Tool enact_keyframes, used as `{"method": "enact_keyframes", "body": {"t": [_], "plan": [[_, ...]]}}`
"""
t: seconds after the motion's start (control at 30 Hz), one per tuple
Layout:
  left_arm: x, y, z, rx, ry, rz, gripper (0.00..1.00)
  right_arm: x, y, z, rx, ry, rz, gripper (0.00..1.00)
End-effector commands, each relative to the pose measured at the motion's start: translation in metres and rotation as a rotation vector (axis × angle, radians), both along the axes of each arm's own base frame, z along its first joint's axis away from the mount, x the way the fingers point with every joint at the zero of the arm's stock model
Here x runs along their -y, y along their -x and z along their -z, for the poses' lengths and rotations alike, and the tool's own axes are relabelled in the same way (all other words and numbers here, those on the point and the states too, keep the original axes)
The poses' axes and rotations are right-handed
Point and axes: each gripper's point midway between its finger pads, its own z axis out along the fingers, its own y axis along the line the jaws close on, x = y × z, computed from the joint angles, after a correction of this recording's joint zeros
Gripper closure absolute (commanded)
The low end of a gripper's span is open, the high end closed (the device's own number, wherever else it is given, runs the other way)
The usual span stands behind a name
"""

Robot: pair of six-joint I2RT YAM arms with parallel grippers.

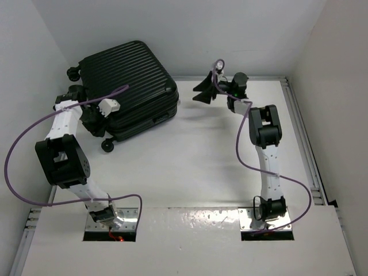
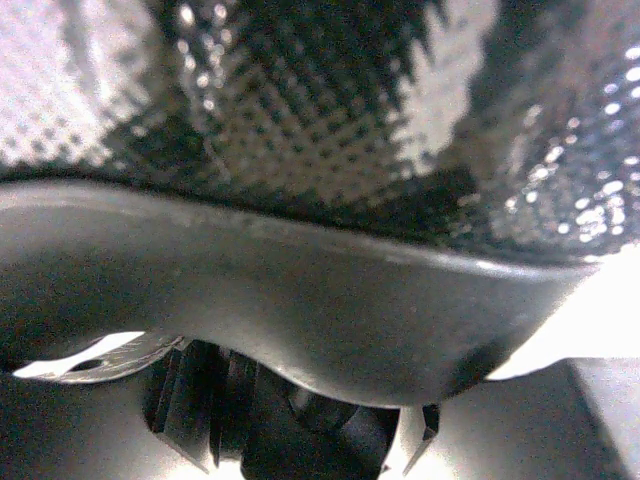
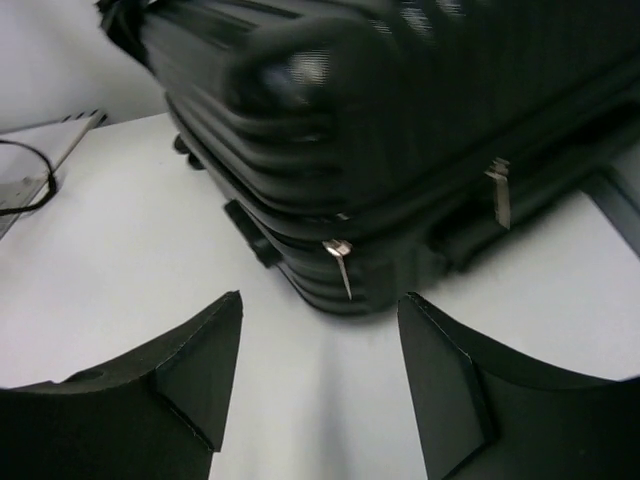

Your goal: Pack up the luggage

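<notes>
The luggage (image 1: 129, 80) is a black ribbed hard-shell suitcase lying flat at the table's back left, its two shells together. My left gripper (image 1: 90, 118) is pressed against its left side near a wheel (image 1: 107, 145). The left wrist view shows mostly the textured shell (image 2: 330, 100) and a curved dark edge (image 2: 300, 300) very close up. The fingers are dark shapes at the bottom, so their state is unclear. My right gripper (image 1: 201, 92) is open and empty just right of the suitcase. It (image 3: 321, 297) faces a corner (image 3: 400, 110) with two metal zipper pulls (image 3: 341, 262).
White walls close in the table at the back and both sides. A metal rail (image 1: 302, 132) runs along the right edge. Purple cables (image 1: 23, 144) loop out from both arms. Bare white tabletop (image 1: 190, 167) lies between the suitcase and the arm bases.
</notes>
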Motion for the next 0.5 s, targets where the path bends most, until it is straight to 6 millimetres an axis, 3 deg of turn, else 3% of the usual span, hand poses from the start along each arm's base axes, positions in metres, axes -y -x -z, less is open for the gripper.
{"method": "enact_keyframes", "body": {"t": [0.0,0.17,0.3,0.47], "plan": [[-0.047,-0.111,0.026,0.336,-0.159,-0.181,0.89,-0.035,0.012,0.002,0.102,0.004,-0.065,0.36],[-0.045,-0.106,0.019,0.348,-0.150,-0.202,0.89,-0.057,0.001,0.029,0.093,0.074,0.018,0.35],[-0.042,-0.104,0.019,0.348,-0.142,-0.198,0.89,-0.060,-0.012,0.033,0.094,0.075,0.045,0.36],[-0.042,-0.104,0.023,0.338,-0.140,-0.198,0.89,-0.065,-0.013,0.042,0.079,0.095,0.063,0.40]]}}
